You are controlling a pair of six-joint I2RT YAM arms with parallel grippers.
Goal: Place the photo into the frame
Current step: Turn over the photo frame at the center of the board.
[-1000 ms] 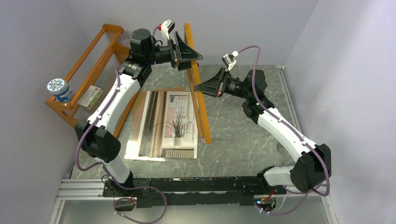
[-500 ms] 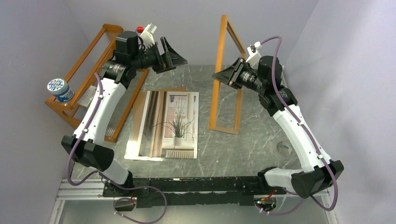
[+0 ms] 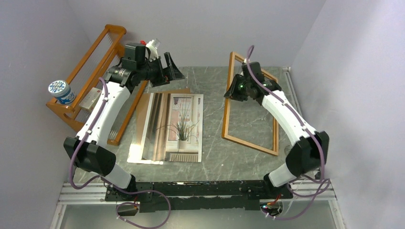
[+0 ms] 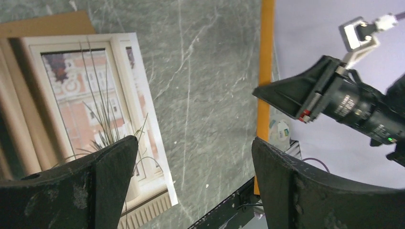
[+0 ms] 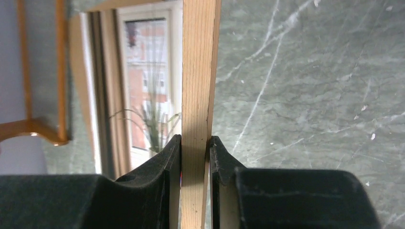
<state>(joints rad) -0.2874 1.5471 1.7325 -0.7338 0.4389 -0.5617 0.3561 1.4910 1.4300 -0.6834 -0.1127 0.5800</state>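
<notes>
Two finger states: right fingers (image 5: 157, 186) clamped on the frame (image 5: 198, 71), left fingers (image 4: 86, 186) spread wide near the photo (image 3: 174, 126).

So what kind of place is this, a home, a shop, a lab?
Probably a robotics lab test cell: the left arm and right arm are bolted to a metal rail, plain partition walls box in the table, and the photo and the frame look like staged props.
</notes>
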